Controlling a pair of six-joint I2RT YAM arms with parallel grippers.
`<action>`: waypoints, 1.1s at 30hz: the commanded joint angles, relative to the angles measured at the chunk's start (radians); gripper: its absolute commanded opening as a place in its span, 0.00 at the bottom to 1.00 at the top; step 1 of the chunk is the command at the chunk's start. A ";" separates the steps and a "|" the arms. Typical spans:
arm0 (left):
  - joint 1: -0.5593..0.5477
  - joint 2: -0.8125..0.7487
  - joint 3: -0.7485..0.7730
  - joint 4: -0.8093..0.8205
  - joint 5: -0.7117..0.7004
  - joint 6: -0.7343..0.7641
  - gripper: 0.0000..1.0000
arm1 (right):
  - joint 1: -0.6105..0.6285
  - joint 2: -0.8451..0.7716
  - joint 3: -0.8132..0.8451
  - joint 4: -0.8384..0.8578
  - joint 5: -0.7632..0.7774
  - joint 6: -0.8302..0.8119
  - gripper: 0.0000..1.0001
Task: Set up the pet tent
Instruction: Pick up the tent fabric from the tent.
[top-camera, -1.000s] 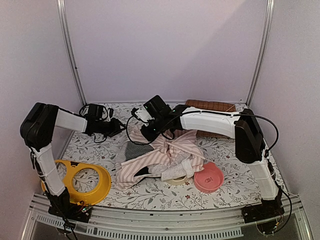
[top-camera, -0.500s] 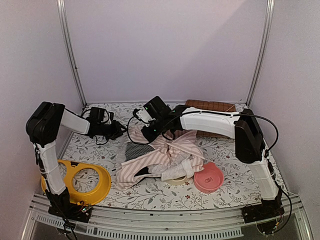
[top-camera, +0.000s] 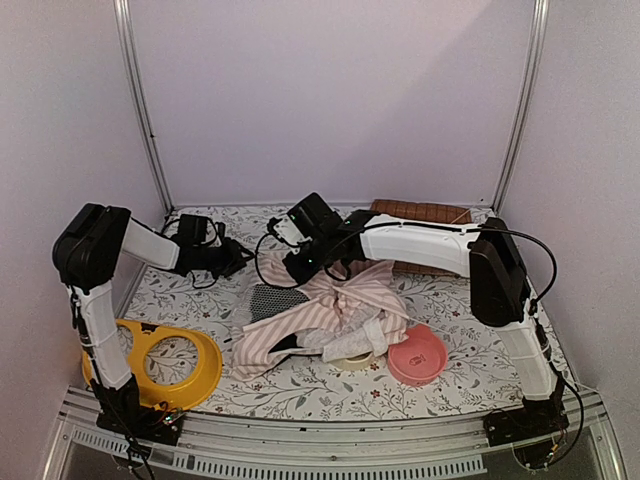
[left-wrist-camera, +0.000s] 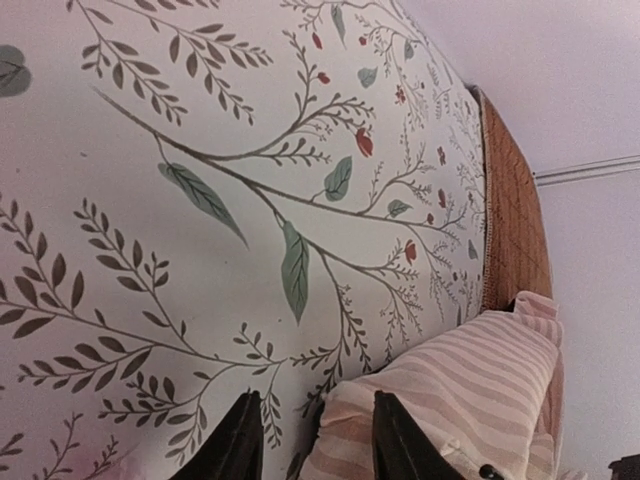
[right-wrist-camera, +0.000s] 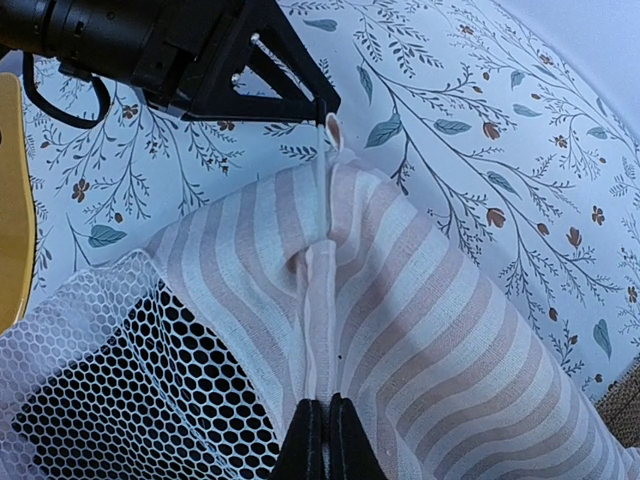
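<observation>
Left tool (left-wrist-camera: 318, 402), parted, has edged toward the striped, mesh-panelled pet tent (top-camera: 300, 322) pinched by right tool (right-wrist-camera: 325, 407).

A yellow bowl stand (top-camera: 203, 372) lies front left on the floral worktop (top-camera: 320, 388), a pink bowl (top-camera: 417, 354) front right, a brown quilted mat (top-camera: 420, 212) at the back.

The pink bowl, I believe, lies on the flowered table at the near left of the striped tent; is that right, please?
Not quite: the pink bowl lies on the flowered table at the near right of the striped tent, as the top external view shows.
</observation>
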 joint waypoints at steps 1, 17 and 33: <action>0.011 -0.078 -0.021 0.029 -0.026 0.009 0.37 | -0.012 0.010 0.005 -0.067 0.015 0.012 0.00; 0.007 -0.143 -0.025 0.008 -0.044 0.065 0.38 | -0.030 0.129 0.122 -0.119 0.012 0.012 0.00; -0.021 -0.002 0.068 -0.072 0.009 0.106 0.32 | -0.030 0.138 0.128 -0.114 0.003 0.012 0.00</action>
